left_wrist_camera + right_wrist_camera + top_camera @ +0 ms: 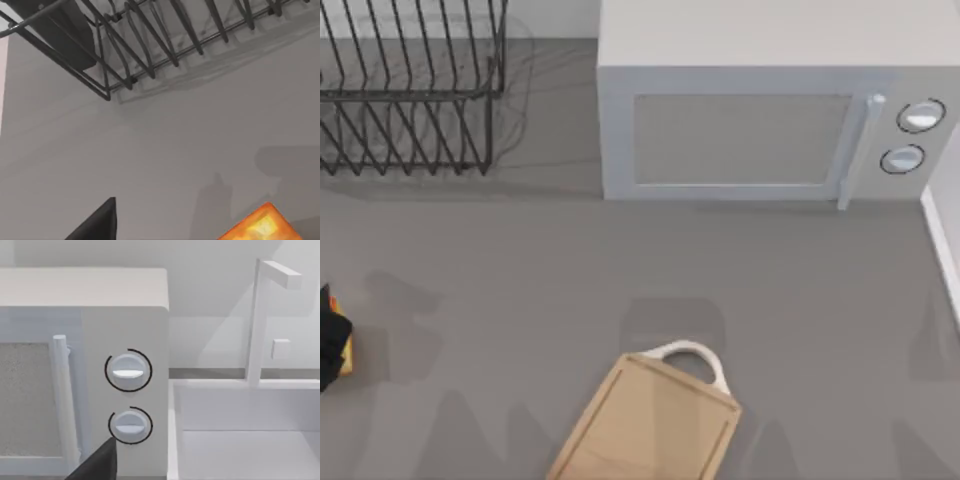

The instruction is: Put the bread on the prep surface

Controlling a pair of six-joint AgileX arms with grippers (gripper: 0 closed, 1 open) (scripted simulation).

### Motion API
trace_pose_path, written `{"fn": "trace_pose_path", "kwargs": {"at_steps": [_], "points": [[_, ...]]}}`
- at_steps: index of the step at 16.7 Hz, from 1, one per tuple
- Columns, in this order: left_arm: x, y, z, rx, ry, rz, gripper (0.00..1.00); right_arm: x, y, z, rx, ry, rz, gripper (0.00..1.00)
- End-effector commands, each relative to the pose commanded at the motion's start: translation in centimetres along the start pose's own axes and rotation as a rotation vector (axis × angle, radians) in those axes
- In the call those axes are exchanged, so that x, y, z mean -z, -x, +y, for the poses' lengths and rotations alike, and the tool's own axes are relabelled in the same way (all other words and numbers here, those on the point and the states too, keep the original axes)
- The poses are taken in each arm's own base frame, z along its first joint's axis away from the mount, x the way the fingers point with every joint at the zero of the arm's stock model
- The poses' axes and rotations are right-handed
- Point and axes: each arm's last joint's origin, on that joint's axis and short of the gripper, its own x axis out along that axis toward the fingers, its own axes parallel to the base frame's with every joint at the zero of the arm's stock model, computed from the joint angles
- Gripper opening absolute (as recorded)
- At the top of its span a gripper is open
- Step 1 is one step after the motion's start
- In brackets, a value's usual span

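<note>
The bread [346, 356] is a small orange-yellow block at the far left edge of the table, partly covered from above by my dark left gripper [328, 338]. The left wrist view shows a corner of the bread [262, 226] on the grey counter, and one dark finger [97, 225] well off to its side, not touching it; the gripper is open. The prep surface [650, 430], a tan cutting board with a white loop handle [692, 352], lies at the front centre, bare. One finger [100, 462] of my right gripper, parked and open, faces the microwave's knobs.
A white microwave [760, 110] stands at the back, centre to right. A black wire dish rack [410, 90] fills the back left corner. A white sink [240, 440] with a faucet [257, 320] borders the table's right side.
</note>
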Motion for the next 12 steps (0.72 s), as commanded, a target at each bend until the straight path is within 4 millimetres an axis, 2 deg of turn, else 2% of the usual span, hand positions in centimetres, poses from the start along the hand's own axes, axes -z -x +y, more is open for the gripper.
{"fn": "trace_pose_path", "kwargs": {"at_steps": [6,12], "points": [[-2.6,-6.9,2.4,0.4,-0.435,0.468,1.0,0.0,0.0,0.0,0.0,0.0,0.0,1.0],[-3.3,-12.9,3.9,0.759,-0.696,0.629,1.0,0.0,0.0,0.0,0.0,0.0,0.0,1.0]]}}
